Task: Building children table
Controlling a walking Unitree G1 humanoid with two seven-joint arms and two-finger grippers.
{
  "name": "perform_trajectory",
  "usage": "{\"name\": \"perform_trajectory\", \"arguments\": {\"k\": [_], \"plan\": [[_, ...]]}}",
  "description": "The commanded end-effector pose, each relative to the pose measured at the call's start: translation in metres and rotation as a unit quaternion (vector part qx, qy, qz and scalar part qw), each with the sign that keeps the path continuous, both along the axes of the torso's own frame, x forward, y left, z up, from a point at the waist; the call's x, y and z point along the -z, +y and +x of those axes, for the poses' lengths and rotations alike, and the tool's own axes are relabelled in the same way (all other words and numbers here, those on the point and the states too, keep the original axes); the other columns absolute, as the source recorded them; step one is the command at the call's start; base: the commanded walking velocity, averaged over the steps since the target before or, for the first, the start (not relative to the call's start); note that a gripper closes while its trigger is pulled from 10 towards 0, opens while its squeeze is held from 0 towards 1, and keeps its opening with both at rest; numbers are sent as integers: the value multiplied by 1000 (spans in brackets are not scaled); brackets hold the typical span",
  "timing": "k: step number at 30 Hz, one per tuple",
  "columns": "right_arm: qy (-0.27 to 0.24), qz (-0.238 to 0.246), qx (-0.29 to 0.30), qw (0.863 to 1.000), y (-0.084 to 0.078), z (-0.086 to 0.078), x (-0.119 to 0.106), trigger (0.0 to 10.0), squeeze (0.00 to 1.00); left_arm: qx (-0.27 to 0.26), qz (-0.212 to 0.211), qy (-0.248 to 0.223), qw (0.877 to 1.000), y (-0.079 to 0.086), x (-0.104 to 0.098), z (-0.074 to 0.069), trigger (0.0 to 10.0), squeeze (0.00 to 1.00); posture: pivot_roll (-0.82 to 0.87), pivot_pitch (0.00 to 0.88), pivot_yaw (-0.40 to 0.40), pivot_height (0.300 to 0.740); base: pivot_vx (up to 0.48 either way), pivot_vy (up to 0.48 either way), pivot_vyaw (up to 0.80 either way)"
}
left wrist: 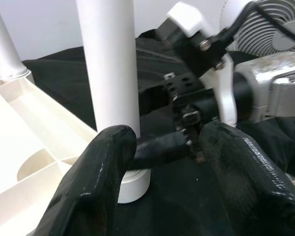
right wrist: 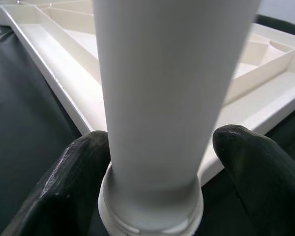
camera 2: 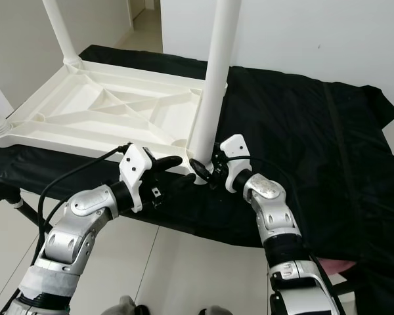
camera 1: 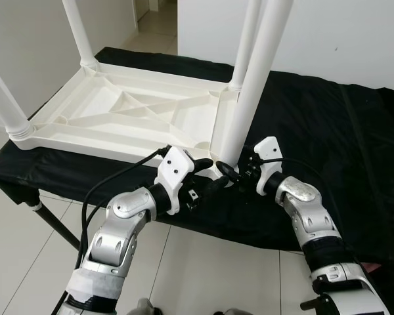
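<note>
Parted jaws of the right gripper [right wrist: 157, 182] are set around the table leg [right wrist: 157, 98]; the left gripper [camera 1: 209, 174] is spread just beside its base.

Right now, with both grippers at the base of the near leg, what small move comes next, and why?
Probably close the right gripper on the near leg and steady it. Its jaws straddle the leg's base, open, with a gap on one side. The leg stands at the upturned tabletop's corner, and the left gripper sits open beside it.
</note>
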State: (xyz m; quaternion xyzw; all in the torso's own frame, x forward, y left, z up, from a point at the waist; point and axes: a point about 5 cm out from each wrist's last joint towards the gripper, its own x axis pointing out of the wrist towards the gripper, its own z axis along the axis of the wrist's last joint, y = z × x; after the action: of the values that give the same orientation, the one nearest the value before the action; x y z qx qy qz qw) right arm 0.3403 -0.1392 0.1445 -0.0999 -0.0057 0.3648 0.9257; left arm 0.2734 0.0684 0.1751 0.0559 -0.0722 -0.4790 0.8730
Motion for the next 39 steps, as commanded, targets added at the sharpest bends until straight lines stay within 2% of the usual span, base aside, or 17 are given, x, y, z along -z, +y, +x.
{"name": "perform_trajectory", "arguments": {"k": [1,10,12,13,14,15,16,22,27,33,34,35,36,39], "plan": [[-5,-14,-12,1000,2,3,0,10000,0,-30,-7,-3,1000,1,-3,3,10000,0,-82,31,8,740,0,0,0],[4,-10,-45,999,12,8,-1,10000,0,-32,-6,-3,999,3,-3,3,10000,0,-68,22,20,740,0,0,0],[9,-14,-67,998,18,11,2,10000,0,-29,-2,-3,1000,4,-3,2,10000,0,-66,25,28,740,0,0,0],[12,-18,-72,997,19,12,3,4824,0,-28,-2,-3,1000,4,-3,2,10000,0,-66,25,28,740,0,0,0],[12,-18,-72,997,19,12,3,4824,0,-28,-2,-3,1000,4,-3,2,10000,0,-66,25,28,740,0,0,0],[22,-19,-73,997,19,12,6,4353,0,-27,-1,-2,1000,4,-3,2,10000,0,-62,27,36,740,0,0,0],[33,-19,-72,997,17,12,11,0,0,-26,0,-1,1000,4,-3,2,10000,0,-62,27,36,740,0,0,0],[49,-5,-66,997,12,9,15,0,0,-29,0,0,1000,5,-3,0,10000,0,-44,34,17,740,0,0,0],[31,1,-29,999,11,7,10,0,0,-37,-2,3,999,6,0,-2,10000,0,-38,39,10,740,0,0,0],[1,27,3,1000,21,-1,5,275,0,-40,-2,2,999,6,0,-2,10000,0,-35,49,-1,740,0,0,0],[-3,47,35,998,24,-3,3,10000,0,-42,-2,2,999,6,0,-2,10000,0,-38,49,-3,740,0,0,0],[-8,62,66,996,26,-4,1,10000,0,-44,-2,3,999,7,0,-2,10000,0,-38,49,-3,740,0,0,0],[-8,62,66,996,26,-4,1,10000,0,-44,-2,3,999,7,0,-2,10000,0,-38,49,-3,740,0,0,0],[-8,92,181,979,30,-11,3,10000,0,-49,-4,6,999,7,0,-3,10000,0,-36,55,-8,740,0,0,0]]}}
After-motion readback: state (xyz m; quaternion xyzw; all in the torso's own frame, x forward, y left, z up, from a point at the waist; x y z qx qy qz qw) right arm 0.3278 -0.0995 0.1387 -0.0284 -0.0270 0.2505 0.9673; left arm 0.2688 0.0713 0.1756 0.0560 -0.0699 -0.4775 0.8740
